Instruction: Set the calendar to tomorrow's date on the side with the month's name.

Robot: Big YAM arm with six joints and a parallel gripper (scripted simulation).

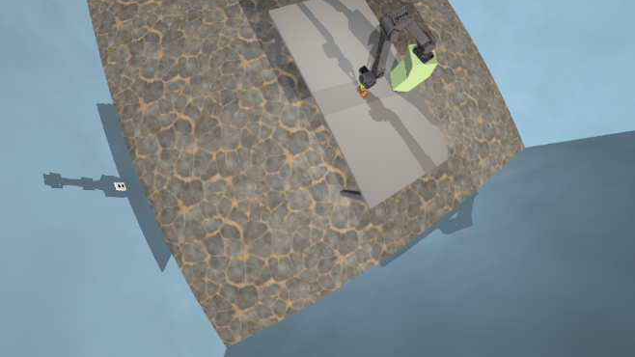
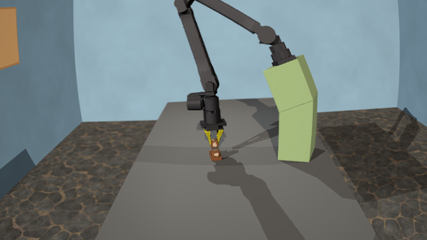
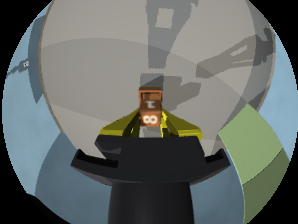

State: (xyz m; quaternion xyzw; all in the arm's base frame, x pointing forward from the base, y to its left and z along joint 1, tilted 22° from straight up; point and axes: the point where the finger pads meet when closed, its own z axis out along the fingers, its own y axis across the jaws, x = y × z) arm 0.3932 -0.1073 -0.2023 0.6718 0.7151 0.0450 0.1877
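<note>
My gripper has yellow fingers and is shut on a small brown number cube. The cube's face toward the exterior camera shows a white 6. It hangs just above the brown calendar tray, which stands on the grey table near its middle. A light mark shows on the tray's near side, too small to read. Whether the other cube is in the tray is hidden by my fingers and the held cube.
The arm's green pedestal stands on the table to the right of the tray. The table's edges drop to a stone-patterned floor. An orange panel hangs on the left wall.
</note>
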